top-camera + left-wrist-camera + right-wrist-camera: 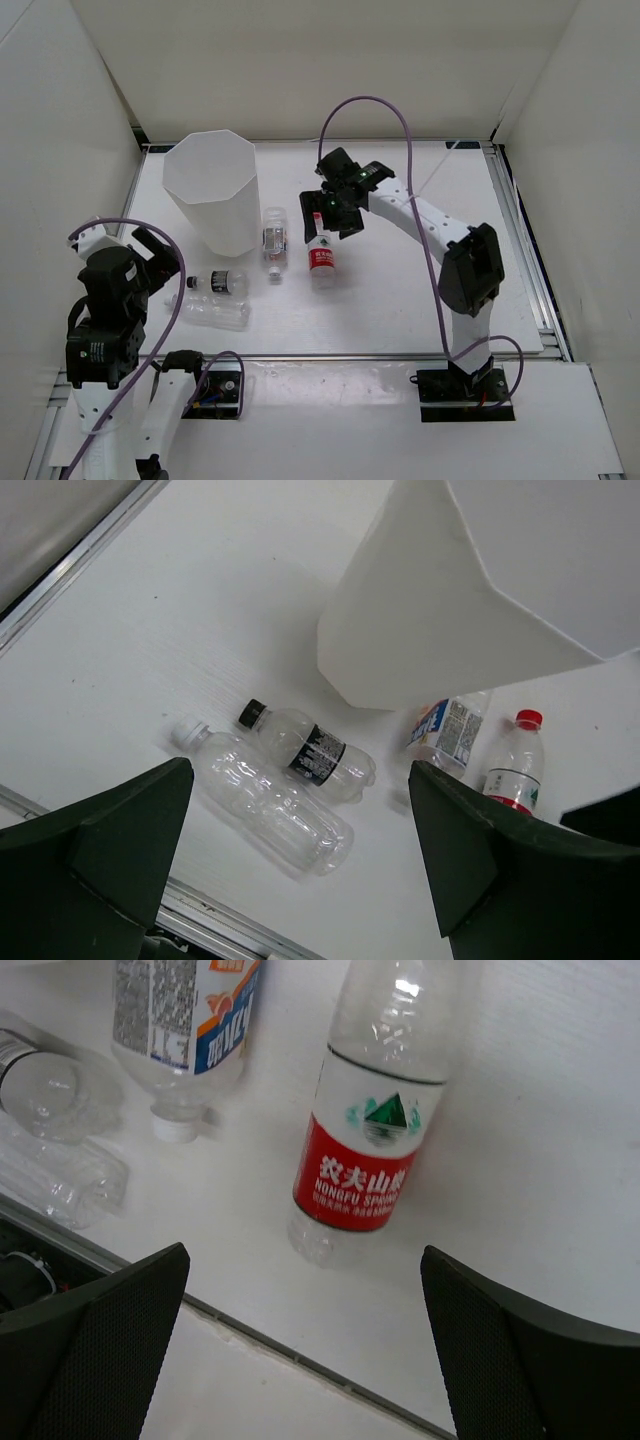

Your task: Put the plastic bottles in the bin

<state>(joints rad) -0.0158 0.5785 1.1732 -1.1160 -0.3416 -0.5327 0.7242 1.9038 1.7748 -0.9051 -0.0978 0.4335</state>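
Right gripper [330,213]: fingers spread wide, nothing held; poised over the cap end of the red-labelled bottle [322,262], to the right of the bin [225,215].

Red-labelled bottle: apparently lying flat on the table [400,300], well right of the bin's base and not touching it. Long axis running away from the arm bases, red cap toward the far side, base toward the near edge. In the right wrist view, framed between the two open fingers, the long axis crossing the line from finger to finger. Judged well set for closing across the body. Judged the right arm's piece, being far nearer to it than to the left.

Pale-labelled bottle [273,243]: lying between the bin and the red-labelled bottle, just beside the bin's right wall, roughly parallel to its neighbour but reversed, cap toward the near edge.

Black-capped bottle [220,283]: lying on the near side of the bin, long axis crosswise, cap pointing left.

Unlabelled bottle [215,312]: nearer again than the black-capped one, alongside it and seemingly touching, white cap also to the left.

Left gripper [160,255]: fingers wide apart, empty; raised off the table at the near left of the bin, looking down on the last two bottles. Judged the nearer arm for both.

Bin: upright, no bottle visible in it.
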